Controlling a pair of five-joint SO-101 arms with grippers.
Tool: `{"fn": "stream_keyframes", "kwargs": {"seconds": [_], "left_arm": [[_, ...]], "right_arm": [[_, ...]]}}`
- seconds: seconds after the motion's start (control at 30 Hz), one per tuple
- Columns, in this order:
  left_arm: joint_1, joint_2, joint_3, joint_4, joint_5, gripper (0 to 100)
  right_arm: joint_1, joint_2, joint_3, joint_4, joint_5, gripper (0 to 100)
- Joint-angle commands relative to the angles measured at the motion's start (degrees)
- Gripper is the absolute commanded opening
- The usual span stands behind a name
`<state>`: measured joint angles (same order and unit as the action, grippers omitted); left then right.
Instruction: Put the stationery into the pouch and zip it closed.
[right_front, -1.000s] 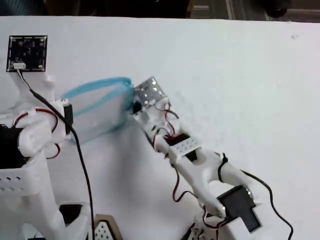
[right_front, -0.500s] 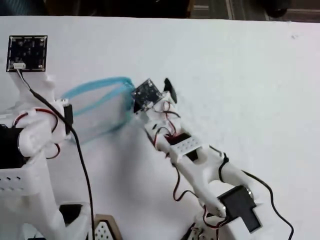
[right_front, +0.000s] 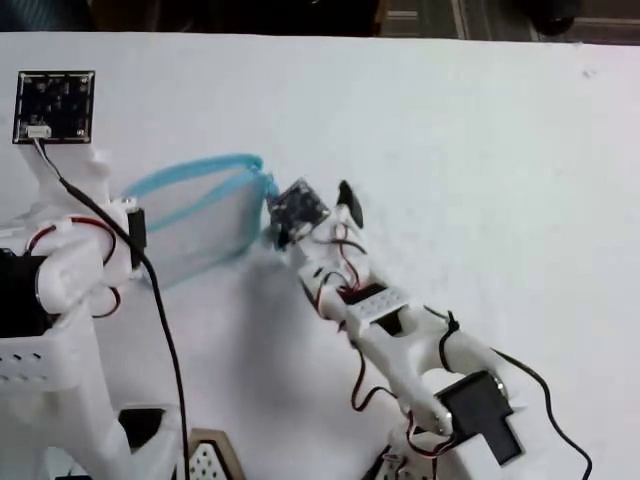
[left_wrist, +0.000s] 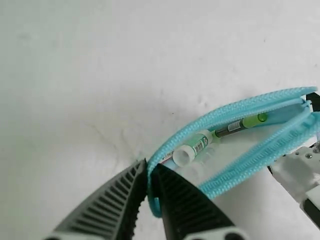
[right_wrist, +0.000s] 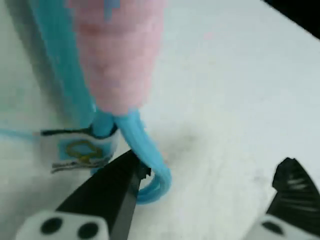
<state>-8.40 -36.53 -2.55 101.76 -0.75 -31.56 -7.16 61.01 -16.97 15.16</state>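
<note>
Item: soft pouch (right_front: 195, 225) with a blue zipper (left_wrist: 260, 155), lying on its side on the white table (right_front: 480, 150) between the two arms, mouth gaping. Contents: a white-capped marker (left_wrist: 192, 149) and a green-tipped pen (left_wrist: 243, 123), both lying lengthwise inside the opening; no other stationery can be made out on the tabletop. Left gripper (left_wrist: 149, 168): jaws clenched on the blue zipper edge at one end of the pouch, pinning that end. Right gripper (right_wrist: 212, 172): jaws spread wide, grasping nothing, at the opposite end of the pouch, where a blue loop (right_wrist: 152, 182) hangs out beside a small printed label (right_wrist: 80, 152); the loop lies just beside one finger, though contact cannot be confirmed. Handling, judged: the pouch is light, thin fabric that will sag, fold and slide on the smooth table when pulled, so it needs anchoring at one end while the other end is worked. The zipper tape is the firmest part and the best place to pinch. The blue loop looks like a cord pull, soft and narrow, likely to slip from a shallow grip; it should be taken deep between the pads. Whether the loop is tied to the slider cannot be told. Stage, judged: filling appears complete and zipping is pending.
</note>
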Motion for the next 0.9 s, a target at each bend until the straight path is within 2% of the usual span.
{"fn": "stream_keyframes", "kwargs": {"seconds": [0.0, 0.13, 0.2, 0.27, 0.37, 0.4, 0.5, 0.63, 0.87], "left_arm": [[-0.31, -0.13, -1.05, -0.26, -0.53, 2], [-0.31, -0.13, -1.05, -0.26, -0.53, 2], [-0.31, -0.13, -1.05, -0.26, -0.53, 2], [-0.31, -0.13, -1.05, -0.26, -0.53, 2], [-0.31, -0.13, -1.05, -0.26, -0.53, 2], [-0.31, -0.13, -1.05, -0.26, -0.53, 2], [-0.31, -0.13, -1.05, -0.26, -0.53, 2], [-0.31, -0.13, -1.05, -0.26, -0.53, 2], [-0.31, -0.13, -1.05, -0.26, -0.53, 2]], "right_arm": [[-1.19, 0.57, -3.25, -7.96, -4.40, 37.7], [-1.10, 5.23, -6.68, -14.29, -4.57, 37.5], [-0.75, 7.34, -8.09, -16.92, -4.22, 34.4], [-0.31, 8.57, -8.79, -19.47, -3.16, 25.2], [-0.13, 8.75, -8.53, -22.81, 0.35, 3.5], [-0.04, 8.75, -8.44, -23.52, 1.76, 0.2], [0.48, 8.66, -7.12, -25.80, 3.69, 8.4], [2.15, 6.64, -2.99, -31.25, 3.78, 1.5], [5.41, -6.64, 8.00, -33.01, 3.43, 1.6]]}}
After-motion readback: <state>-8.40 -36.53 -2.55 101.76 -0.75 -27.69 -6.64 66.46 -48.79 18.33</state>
